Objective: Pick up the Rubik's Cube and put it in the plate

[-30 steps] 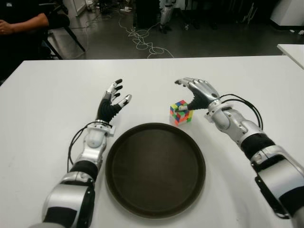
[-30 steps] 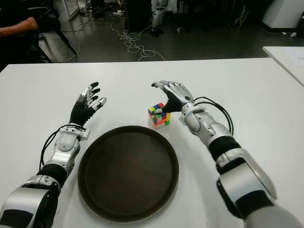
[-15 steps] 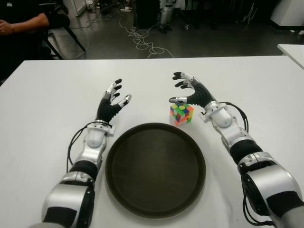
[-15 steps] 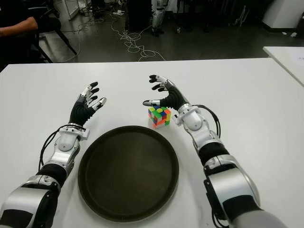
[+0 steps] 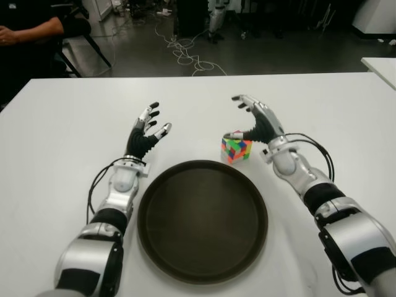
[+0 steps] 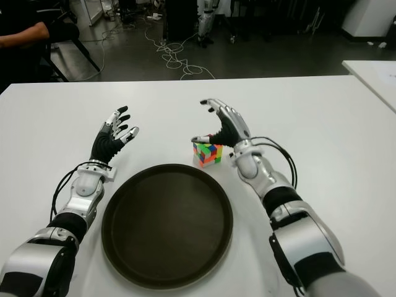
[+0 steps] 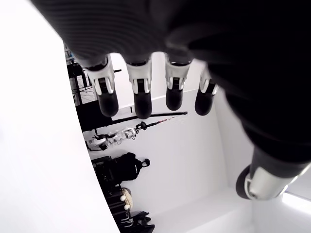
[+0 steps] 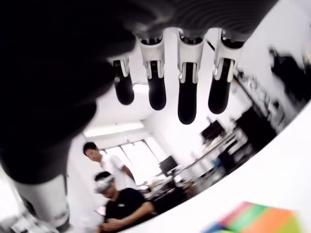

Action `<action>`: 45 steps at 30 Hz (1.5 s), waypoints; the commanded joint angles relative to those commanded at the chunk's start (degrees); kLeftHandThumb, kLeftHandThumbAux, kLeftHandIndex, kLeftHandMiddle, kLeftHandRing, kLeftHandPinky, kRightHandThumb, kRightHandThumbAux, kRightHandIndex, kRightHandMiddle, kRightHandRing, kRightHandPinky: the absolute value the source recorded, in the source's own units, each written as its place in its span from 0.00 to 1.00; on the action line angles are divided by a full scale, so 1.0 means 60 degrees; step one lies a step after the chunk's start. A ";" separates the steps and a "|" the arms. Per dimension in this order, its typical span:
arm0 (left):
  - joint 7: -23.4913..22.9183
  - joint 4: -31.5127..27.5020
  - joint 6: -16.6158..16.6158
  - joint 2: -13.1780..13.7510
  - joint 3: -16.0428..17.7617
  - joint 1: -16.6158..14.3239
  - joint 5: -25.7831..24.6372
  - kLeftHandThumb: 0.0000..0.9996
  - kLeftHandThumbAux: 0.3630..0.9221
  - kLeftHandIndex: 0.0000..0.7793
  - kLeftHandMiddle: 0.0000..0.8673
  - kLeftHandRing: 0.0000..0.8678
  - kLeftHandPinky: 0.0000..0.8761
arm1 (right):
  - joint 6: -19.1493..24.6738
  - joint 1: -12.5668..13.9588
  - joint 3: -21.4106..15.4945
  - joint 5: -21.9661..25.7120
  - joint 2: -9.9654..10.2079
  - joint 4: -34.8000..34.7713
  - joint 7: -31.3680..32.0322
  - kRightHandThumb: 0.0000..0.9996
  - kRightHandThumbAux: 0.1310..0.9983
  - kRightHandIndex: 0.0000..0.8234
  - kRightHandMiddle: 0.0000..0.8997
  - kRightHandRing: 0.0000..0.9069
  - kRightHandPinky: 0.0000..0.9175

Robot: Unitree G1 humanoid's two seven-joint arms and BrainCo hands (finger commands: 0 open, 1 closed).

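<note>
Eye views: A white table (image 5: 55, 124) is seen, with a round dark plate (image 5: 202, 221) at its near middle. The Rubik's Cube (image 5: 236, 148) stands on the table just beyond the plate's far rim, apart from it. The right hand (image 5: 260, 122) is held at the cube's right side, palm toward it, with its fingers (image 5: 245, 101) spread and arched above and beyond the cube. The thumb tip is seen at the cube's upper edge; whether it touches cannot be told. Nothing is gripped. The left hand (image 5: 146, 133) is seen to the left of the cube and beyond the plate's left rim, its fingers (image 5: 151, 111) spread and pointing up, nothing between them. A seated person's arm (image 5: 28, 30) is noted at the far left, and cables (image 5: 185, 52) lie on the floor behind the table.

Left wrist view: Four fingertips (image 7: 141, 99) are shown extended side by side, with nothing held.

Right wrist view: Four fingertips (image 8: 186, 106) are shown extended and slightly apart. The cube's coloured face (image 8: 257, 222) lies below them, untouched by them. Two people (image 8: 116, 204) are seen in the background.
</note>
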 joint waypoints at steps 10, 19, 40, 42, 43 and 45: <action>0.0025 -0.0089 0.0008 -0.0034 0.0011 0.0021 -0.0020 0.01 0.48 0.06 0.10 0.08 0.10 | -0.0067 -0.0110 0.0165 -0.0195 -0.0006 0.0277 -0.0550 0.00 0.69 0.28 0.29 0.31 0.33; 0.0058 -0.0131 -0.0030 -0.0061 0.0026 0.0039 -0.0032 0.03 0.51 0.09 0.11 0.09 0.10 | -0.0221 -0.0125 0.0212 -0.0256 0.0021 0.0334 -0.0564 0.00 0.72 0.27 0.29 0.33 0.37; 0.0009 -0.0188 0.0195 -0.0053 0.0021 0.0012 -0.0045 0.02 0.51 0.09 0.09 0.08 0.10 | 0.0071 -0.0066 0.0833 -0.0766 0.0031 0.0215 -0.0596 0.00 0.74 0.23 0.23 0.25 0.27; 0.0002 -0.0199 0.0204 -0.0057 0.0018 0.0012 -0.0044 0.02 0.51 0.09 0.09 0.08 0.10 | 0.0103 -0.0059 0.0871 -0.0775 0.0036 0.0194 -0.0589 0.00 0.74 0.23 0.23 0.24 0.27; 0.0014 -0.0204 0.0203 -0.0058 0.0014 0.0015 -0.0037 0.02 0.51 0.08 0.09 0.08 0.10 | 0.0125 -0.0054 0.0892 -0.0781 0.0041 0.0182 -0.0585 0.00 0.74 0.23 0.23 0.24 0.27; 0.0071 -0.0204 0.0190 -0.0058 -0.0008 0.0022 0.0006 0.02 0.51 0.08 0.09 0.08 0.10 | 0.0172 -0.0042 0.0927 -0.0793 0.0056 0.0159 -0.0580 0.00 0.74 0.23 0.22 0.23 0.26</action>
